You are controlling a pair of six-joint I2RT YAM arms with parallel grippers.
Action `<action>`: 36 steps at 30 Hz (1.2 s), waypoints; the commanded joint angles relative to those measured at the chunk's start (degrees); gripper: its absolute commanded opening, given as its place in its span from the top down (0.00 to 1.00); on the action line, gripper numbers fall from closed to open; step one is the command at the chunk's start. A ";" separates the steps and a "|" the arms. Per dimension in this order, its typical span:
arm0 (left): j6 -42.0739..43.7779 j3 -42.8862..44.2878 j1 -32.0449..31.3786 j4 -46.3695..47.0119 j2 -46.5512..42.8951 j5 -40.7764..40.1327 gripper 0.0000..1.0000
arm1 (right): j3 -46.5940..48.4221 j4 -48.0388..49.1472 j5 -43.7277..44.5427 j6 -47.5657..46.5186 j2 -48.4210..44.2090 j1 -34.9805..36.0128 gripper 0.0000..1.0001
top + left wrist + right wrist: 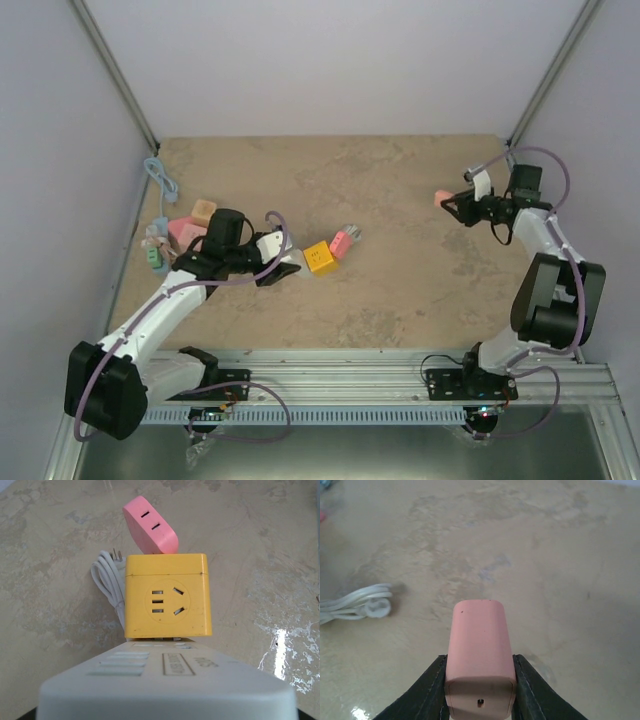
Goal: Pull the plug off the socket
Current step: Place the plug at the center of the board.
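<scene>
The right pincer (480, 682) is pinching a pink plug (480, 640). Its two black fingers (427, 695) press flat against the plug's sides, spread only as wide as the plug. The plug is a smooth, matte, rounded block with a small slot in its near face. It is held above the table (400, 300), at the right and well apart from the sockets.

The left pincer (288, 266) is clamped on a white power strip (165, 680). The strip is a glossy plastic bar with a rounded near end, faint outlet slots and a framed label. It fills the bottom of the left wrist view, and only dark slivers show at its two near corners.

Just past the strip's far end stands a yellow socket cube (167, 595). It has rounded edges, a thin seam below its top and a round face with five slots. A pink adapter (150, 525) sits tilted just beyond the cube, with two slots in its upper face. A white cord (107, 580), bundled in loops, lies to the cube's left.

The tabletop is mottled beige with a stone look, and it shines where light strikes it. At its far left edge lies a cluster of small pastel blocks (185, 232) and a pale blue cable (160, 180).
</scene>
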 commanded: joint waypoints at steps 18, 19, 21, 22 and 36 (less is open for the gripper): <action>-1.23 -3.51 0.49 7.59 -2.52 3.78 1.00 | 5.85 -0.10 5.45 12.90 19.83 -7.77 0.97; -1.24 -3.64 0.48 7.65 -2.53 3.76 1.00 | 5.85 -0.05 5.70 13.08 20.22 -7.93 0.95; -1.10 -3.73 0.47 7.69 -2.47 3.80 1.00 | 5.93 -0.15 6.13 13.12 21.18 -8.23 0.91; -1.14 -3.74 0.47 7.74 -2.38 3.75 1.00 | 5.94 -0.26 6.43 13.11 21.61 -8.37 0.89; -1.03 -4.02 0.47 7.70 -2.44 4.32 1.00 | 5.81 0.05 9.84 13.29 22.04 -10.19 0.37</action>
